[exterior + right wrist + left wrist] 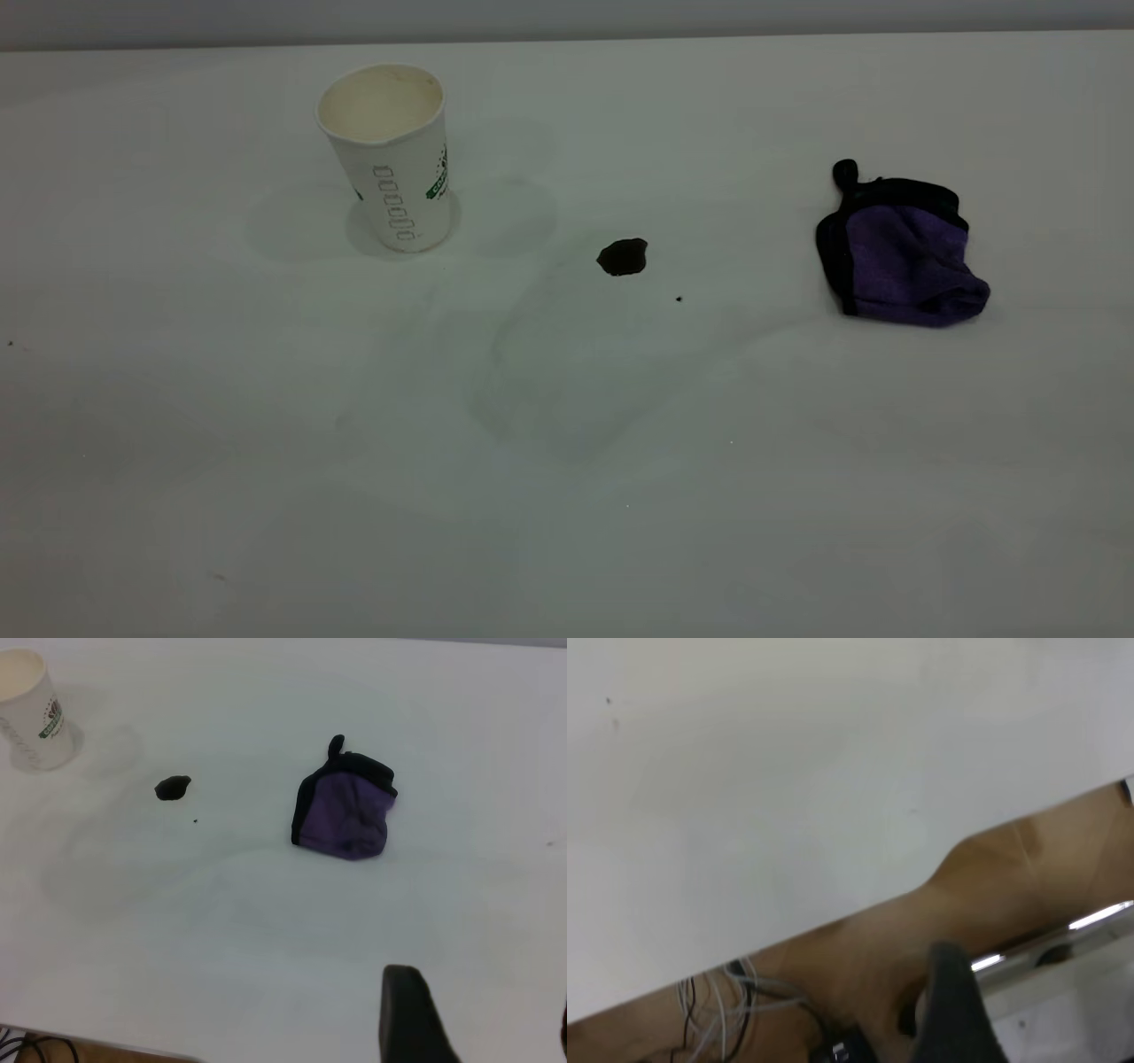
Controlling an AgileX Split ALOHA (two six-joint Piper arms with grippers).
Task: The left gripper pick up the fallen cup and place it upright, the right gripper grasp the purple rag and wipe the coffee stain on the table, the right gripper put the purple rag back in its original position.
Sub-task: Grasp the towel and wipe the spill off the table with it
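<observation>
The cup [390, 155] stands upright at the far left of the table [567, 496], its cream inside facing up; it also shows in the right wrist view [31, 713]. The coffee stain [622, 256] is a small dark blot between the cup and the purple rag [904, 248]. The rag lies bunched at the right, and the right wrist view shows the rag [345, 811] and the stain [172, 788]. My right gripper [483, 1028] is open and empty, well back from the rag on the near side. Only one finger [952, 1010] of my left gripper shows, off the table past its edge.
A tiny black speck [679, 299] lies just right of the stain. Faint smears run across the table's middle. In the left wrist view the table's edge [859, 904] gives way to a brown floor with loose cables [718, 1001].
</observation>
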